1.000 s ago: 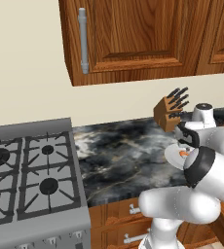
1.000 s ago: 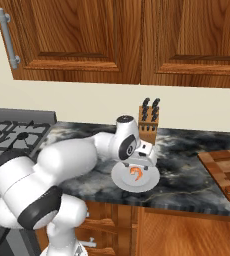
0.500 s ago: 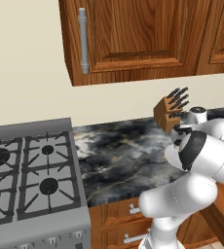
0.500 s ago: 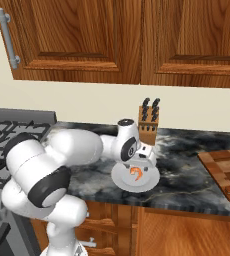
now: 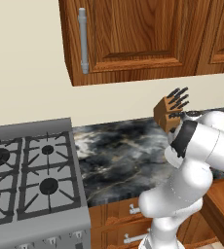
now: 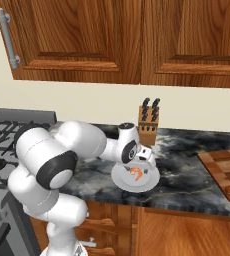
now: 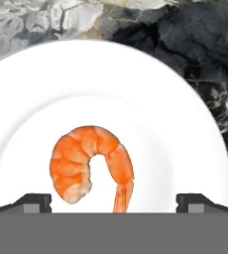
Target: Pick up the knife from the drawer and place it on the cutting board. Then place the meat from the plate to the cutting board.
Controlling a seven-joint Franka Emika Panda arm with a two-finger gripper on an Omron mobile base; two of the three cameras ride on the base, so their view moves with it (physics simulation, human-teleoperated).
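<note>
Orange meat (image 7: 91,163) lies curled on the white plate (image 7: 185,129). Directly above it hangs the gripper (image 7: 113,201), jaws spread wide, holding nothing.

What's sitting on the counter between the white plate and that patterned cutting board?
Nothing: in the right base view, only bare dark marble counter runs from the plate to the cutting board. The meat lies on the plate.

Left base view: behind arm, faces forward-down, stove (image 5: 28,175) at 8 o'clock. Right base view: opposite side, plate (image 6: 135,176) centre. Both share knife block (image 5: 170,111). Hand view: close, straight down onto plate.
</note>
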